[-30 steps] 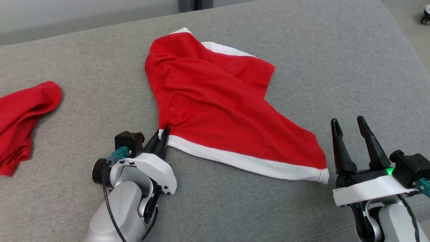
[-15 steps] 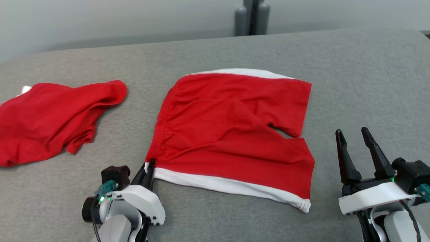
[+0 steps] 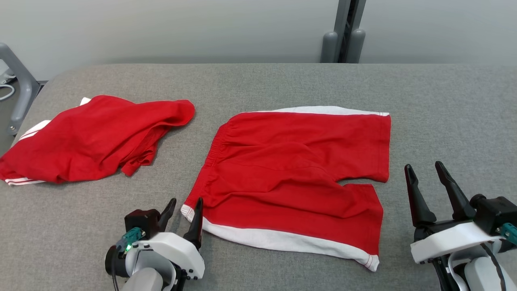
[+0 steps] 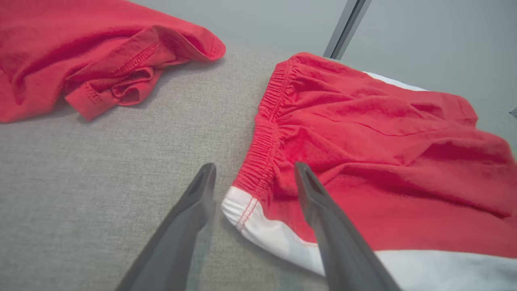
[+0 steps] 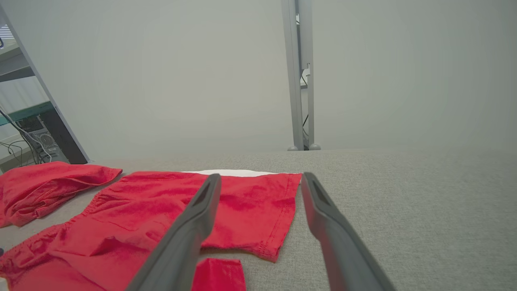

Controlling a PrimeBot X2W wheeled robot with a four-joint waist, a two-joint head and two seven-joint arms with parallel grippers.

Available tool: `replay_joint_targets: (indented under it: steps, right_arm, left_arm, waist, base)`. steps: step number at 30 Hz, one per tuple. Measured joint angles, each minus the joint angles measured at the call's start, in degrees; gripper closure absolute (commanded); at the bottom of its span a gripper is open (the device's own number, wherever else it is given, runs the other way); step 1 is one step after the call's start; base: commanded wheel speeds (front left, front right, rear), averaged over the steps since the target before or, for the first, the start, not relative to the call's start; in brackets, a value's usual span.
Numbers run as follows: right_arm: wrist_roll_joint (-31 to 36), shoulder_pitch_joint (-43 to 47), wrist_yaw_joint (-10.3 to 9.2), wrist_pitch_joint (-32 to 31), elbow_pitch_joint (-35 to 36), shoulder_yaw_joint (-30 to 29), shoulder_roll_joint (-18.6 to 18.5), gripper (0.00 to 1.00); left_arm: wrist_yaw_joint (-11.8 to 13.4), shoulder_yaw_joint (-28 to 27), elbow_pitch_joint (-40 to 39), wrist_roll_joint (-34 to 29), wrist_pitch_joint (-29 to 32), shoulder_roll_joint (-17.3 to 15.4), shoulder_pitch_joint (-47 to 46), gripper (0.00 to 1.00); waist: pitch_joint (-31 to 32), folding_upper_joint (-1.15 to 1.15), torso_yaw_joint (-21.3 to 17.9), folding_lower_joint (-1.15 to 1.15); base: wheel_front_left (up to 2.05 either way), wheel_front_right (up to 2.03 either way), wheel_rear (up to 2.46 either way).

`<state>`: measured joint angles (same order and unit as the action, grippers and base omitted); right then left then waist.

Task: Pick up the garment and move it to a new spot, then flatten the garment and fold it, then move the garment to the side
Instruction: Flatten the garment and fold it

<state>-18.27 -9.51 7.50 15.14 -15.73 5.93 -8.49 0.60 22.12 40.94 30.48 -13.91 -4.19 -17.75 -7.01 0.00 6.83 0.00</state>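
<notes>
The garment (image 3: 295,178) is a pair of red shorts with white side stripes, spread on the grey surface with a few wrinkles; it also shows in the wrist views (image 4: 363,161) (image 5: 161,206). My left gripper (image 3: 185,206) stands open at the shorts' near waistband corner (image 4: 242,202), which lies between the fingers, loose on the surface. My right gripper (image 3: 424,173) is open and empty, to the right of the shorts' leg hems and apart from them.
A second red garment (image 3: 93,137) lies crumpled at the left, near the surface's left edge. A grey metal frame (image 3: 20,89) stands beyond that edge. A grey post (image 3: 343,36) rises behind the table against the pale wall.
My left gripper has opened and let go of the waistband corner. The head camera has tilted and turned, so the whole view has shifted. The shorts now lie flatter.
</notes>
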Motion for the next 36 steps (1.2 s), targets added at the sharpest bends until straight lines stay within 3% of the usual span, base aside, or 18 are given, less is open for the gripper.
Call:
replay_joint_targets:
  steps: [10, 15, 22, 32, 33, 34, 35, 36]
  right_arm:
    - [-3.21, -8.00, 0.00, -1.63, -5.50, -0.09, -3.43, 0.00]
    - [-6.57, -15.03, 0.00, -4.69, -11.63, -0.26, -6.38, 0.00]
    - [-14.84, -24.91, 0.00, -10.81, -24.01, -0.70, -9.90, 0.00]
    - [-24.94, -30.61, -0.01, -17.40, -30.62, 3.63, -12.85, 0.00]
    - [-25.87, -31.14, -0.01, -17.92, -30.83, 4.10, -13.03, 0.09]
    - [-26.10, -31.64, 0.00, -17.97, -30.73, 4.99, -13.52, 0.70]
    - [-26.17, -32.14, -0.01, -17.93, -30.77, 5.66, -14.05, 1.00]
    - [-26.27, -32.48, -0.01, -17.67, -30.86, 6.13, -14.62, 1.00]
  left_arm:
    - [0.98, -1.92, -9.02, -2.04, -0.99, 0.01, 0.01, 0.00]
    - [0.69, -2.89, -14.39, -4.28, -1.08, 0.41, 0.24, 0.00]
    - [-0.36, -3.32, -18.20, -5.68, -1.08, 1.22, 0.71, 0.00]
    - [-0.52, -3.12, -20.52, -5.16, -1.08, 1.37, 0.82, 0.00]
    - [-0.44, -2.97, -20.70, -5.05, -1.07, 1.37, 0.82, 0.00]
    - [-0.44, -2.82, -20.84, -4.89, -1.08, 1.37, 0.82, 0.00]
    - [-0.33, -2.66, -20.97, -4.66, -1.08, 1.37, 0.82, 0.00]
    - [-0.26, -2.48, -21.06, -4.53, -1.08, 1.38, 0.82, 0.00]
  waist:
    - [-3.03, 0.00, 1.24, 0.00]
    - [-5.64, 0.00, 3.06, 0.00]
    - [-9.82, 0.00, 7.21, 0.00]
    - [-13.48, 0.00, 11.39, 0.00]
    - [-13.71, 0.00, 11.64, 0.00]
    - [-13.93, 0.00, 11.88, 0.00]
    - [-14.15, 0.00, 12.11, 0.00]
    - [-14.36, 0.00, 12.35, 0.00]
  base:
    - [0.00, 0.00, 0.00]
    - [0.00, 0.00, 0.00]
    - [0.00, 0.00, 0.00]
    - [0.00, 0.00, 0.00]
    - [0.00, 0.00, 0.00]
    - [0.00, 0.00, 0.00]
    - [0.00, 0.00, 0.00]
    - [0.00, 0.00, 0.00]
